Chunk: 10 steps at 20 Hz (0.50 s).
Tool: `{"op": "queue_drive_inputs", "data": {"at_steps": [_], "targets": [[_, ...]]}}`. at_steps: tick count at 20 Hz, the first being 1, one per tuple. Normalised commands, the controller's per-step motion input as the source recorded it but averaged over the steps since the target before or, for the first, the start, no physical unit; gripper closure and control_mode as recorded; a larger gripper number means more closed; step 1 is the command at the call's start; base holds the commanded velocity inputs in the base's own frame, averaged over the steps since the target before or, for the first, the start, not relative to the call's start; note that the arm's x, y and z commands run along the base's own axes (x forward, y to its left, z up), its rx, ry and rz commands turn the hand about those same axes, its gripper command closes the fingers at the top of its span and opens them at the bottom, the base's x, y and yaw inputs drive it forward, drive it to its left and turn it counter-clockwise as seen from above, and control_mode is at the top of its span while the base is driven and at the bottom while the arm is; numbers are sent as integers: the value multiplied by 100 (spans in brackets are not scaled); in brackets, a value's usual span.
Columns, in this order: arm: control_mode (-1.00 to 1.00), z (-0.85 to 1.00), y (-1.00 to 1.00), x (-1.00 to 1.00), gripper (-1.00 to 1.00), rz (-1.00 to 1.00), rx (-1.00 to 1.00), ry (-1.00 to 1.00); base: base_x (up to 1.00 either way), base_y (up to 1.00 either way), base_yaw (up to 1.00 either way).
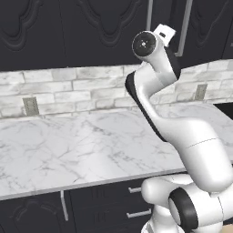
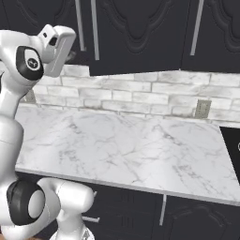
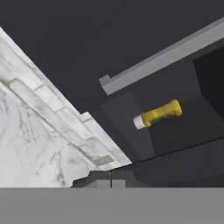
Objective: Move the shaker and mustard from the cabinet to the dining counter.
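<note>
Mustard (image 3: 158,114) sat inside the open cabinet (image 3: 131,52), right of centre in my hand view, a dull yellow bottle with its pale cap end pointing toward the lower left of that frame and its long axis slanting up to the right. Because that view rolls with my hand, I judged the bottle was probably standing upright on the shelf, though I could not be sure. It lay ahead of me and above my fingertips (image 3: 101,180), which showed as dark stubs at the bottom centre of the frame, well apart from the bottle. A long silver handle (image 3: 166,57) ran across the upper right, just above the bottle, on a door edge I would have to pass. My gripper (image 3: 109,181) was too little in view for me to tell whether my jaws were apart or together. I held nothing that I could see. In the left base view my arm (image 1: 154,86) rose from the lower right, bent at the elbow, with the wrist lifted to the cabinet's bottom edge near the top centre. In the right base view the wrist (image 2: 56,42) sat in the upper left, against the dark doors. Below lay the marble worktop (image 1: 68,145) and the brick wall (image 1: 63,91). I saw no shaker, so I judged the mustard would come first.
</note>
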Motion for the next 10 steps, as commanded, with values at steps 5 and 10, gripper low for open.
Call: {"op": "queue_drive_inputs", "data": {"at_steps": [5, 10], "targets": [[-100, 0, -4, 31, 100, -3, -10, -3, 0, 0, 0], [-100, 0, -18, 31, 100, -3, -10, 0, 0, 0, 0]]}}
